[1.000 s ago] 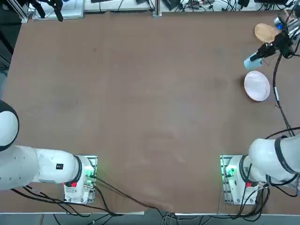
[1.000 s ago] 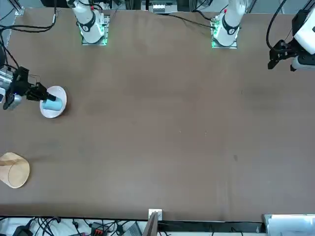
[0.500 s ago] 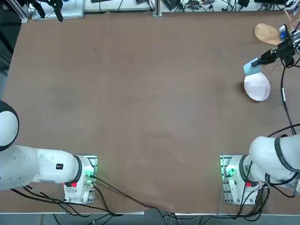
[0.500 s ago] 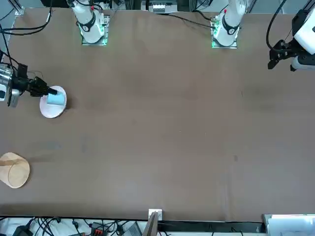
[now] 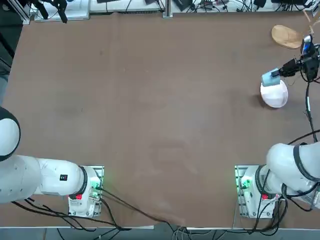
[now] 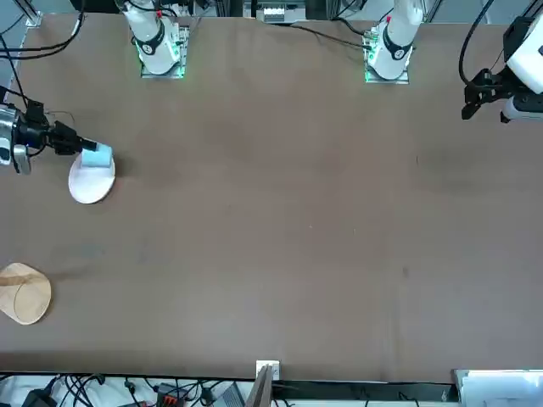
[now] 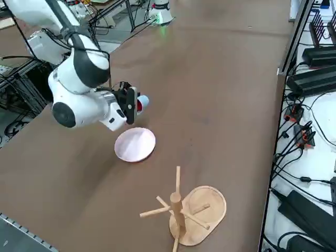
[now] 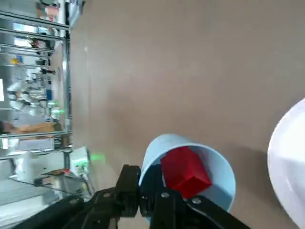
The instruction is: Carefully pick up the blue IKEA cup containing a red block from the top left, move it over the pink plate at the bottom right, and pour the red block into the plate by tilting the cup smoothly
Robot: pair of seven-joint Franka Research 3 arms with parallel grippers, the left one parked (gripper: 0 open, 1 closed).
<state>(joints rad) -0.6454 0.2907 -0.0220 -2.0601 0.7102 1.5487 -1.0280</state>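
Blue IKEA cup has swung round over the last second: it was held off the pink plate's far edge, nearer the wooden stand, and now hangs at the plate's rim on the side away from that stand, tipped well over on its side. The right tool is pressed together, pinching the cup's wall at the rim. In the wrist view the red block is inside the cup, near its mouth, with the plate just beside. I judge the pour under way but not finished; the cup seems to overlap the plate only at its edge, so the block could drop onto the bench.

Count: one cup, one block, one plate, one wooden stand.
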